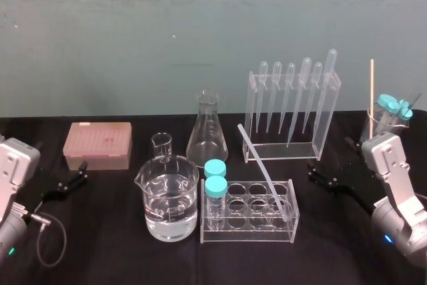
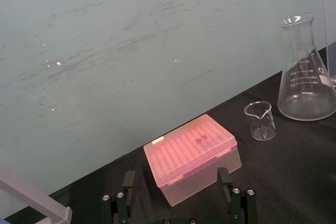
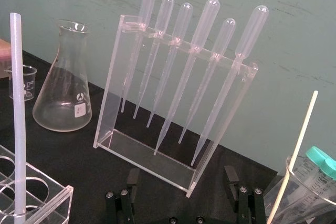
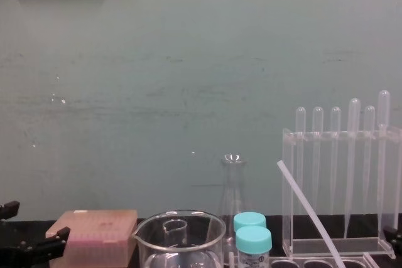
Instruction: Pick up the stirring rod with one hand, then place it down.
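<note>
Head view: stirring rod [image 1: 265,173] leans in tube rack [image 1: 247,233]; beaker [image 1: 168,167] holds liquid.

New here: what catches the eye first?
The stirring rod leans slantwise out of the clear tube rack at front centre, with a beaker of water just to its left. Behind stands a tall rack of six pipettes. The left hand and right hand sit open at the table's sides, touching nothing.

head looks down, chest level across, wrists low and near; all share the flask [image 1: 207,131].
</note>
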